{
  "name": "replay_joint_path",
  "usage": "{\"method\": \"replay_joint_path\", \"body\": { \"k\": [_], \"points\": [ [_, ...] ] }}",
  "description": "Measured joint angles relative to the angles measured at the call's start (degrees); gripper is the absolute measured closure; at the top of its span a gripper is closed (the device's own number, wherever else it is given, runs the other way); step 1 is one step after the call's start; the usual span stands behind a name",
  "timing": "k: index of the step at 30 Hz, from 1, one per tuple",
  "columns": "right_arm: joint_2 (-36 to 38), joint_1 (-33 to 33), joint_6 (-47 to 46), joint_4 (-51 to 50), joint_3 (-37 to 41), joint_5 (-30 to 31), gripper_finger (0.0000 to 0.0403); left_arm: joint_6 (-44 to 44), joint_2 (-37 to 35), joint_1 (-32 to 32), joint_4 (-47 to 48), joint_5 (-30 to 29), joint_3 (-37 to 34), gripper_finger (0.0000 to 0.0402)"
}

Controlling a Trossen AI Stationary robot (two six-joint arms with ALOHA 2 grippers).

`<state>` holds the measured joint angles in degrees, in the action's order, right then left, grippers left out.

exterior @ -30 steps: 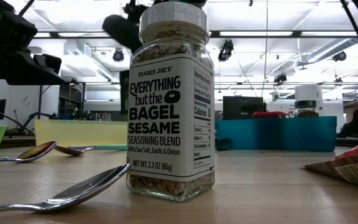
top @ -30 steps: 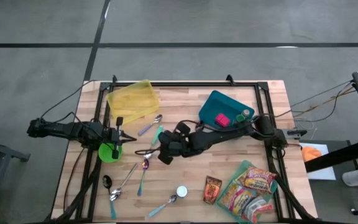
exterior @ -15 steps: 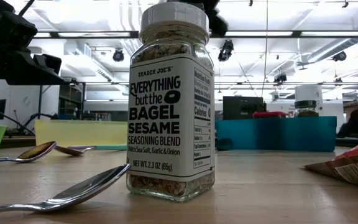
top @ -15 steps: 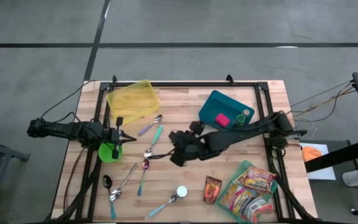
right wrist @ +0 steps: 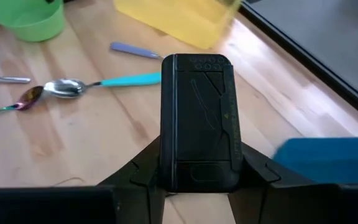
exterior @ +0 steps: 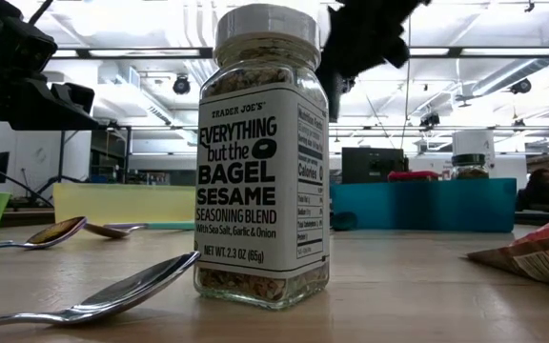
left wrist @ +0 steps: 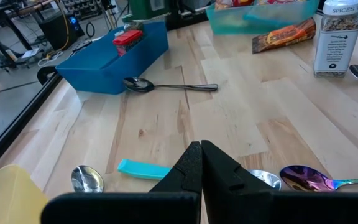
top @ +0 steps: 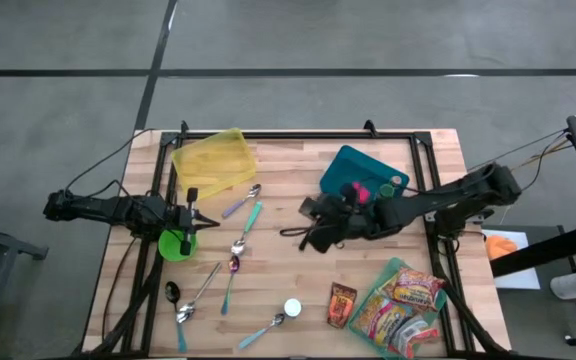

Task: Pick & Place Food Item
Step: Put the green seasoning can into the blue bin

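My right gripper [right wrist: 199, 165] is clamped on a dark flat packet [right wrist: 199, 121], held upright above the counter [top: 288, 275] just beside the teal bin [top: 363, 172]. Risks, in my judgement: the grip sits low on the packet, so it could tip or slip during transfer; releasing short would drop it outside the bin. My left gripper [left wrist: 201, 163] rests closed by the green cup [top: 176, 243].

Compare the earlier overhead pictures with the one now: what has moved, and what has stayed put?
The right end effector, shut on a dark packet, swung from the spoons toward the blue tray. The left end effector, shut, and the spice jar stayed put.
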<state>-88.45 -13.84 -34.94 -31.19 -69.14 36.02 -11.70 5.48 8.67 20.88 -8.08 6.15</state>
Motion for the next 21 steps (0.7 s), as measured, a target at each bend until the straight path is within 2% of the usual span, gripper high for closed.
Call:
{"method": "replay_joint_path", "body": {
  "k": [12,21],
  "points": [
    [15.0,6.5,1.0,0.2,11.0,0.0,0.0283,0.0,0.0,0.0,0.0,0.0,0.0,0.0401],
    [18.6,15.6,2.5,-0.1,14.8,-0.1,0.0283,0.0,0.0,0.0,0.0,0.0,0.0,0.0401]
  ]
}}
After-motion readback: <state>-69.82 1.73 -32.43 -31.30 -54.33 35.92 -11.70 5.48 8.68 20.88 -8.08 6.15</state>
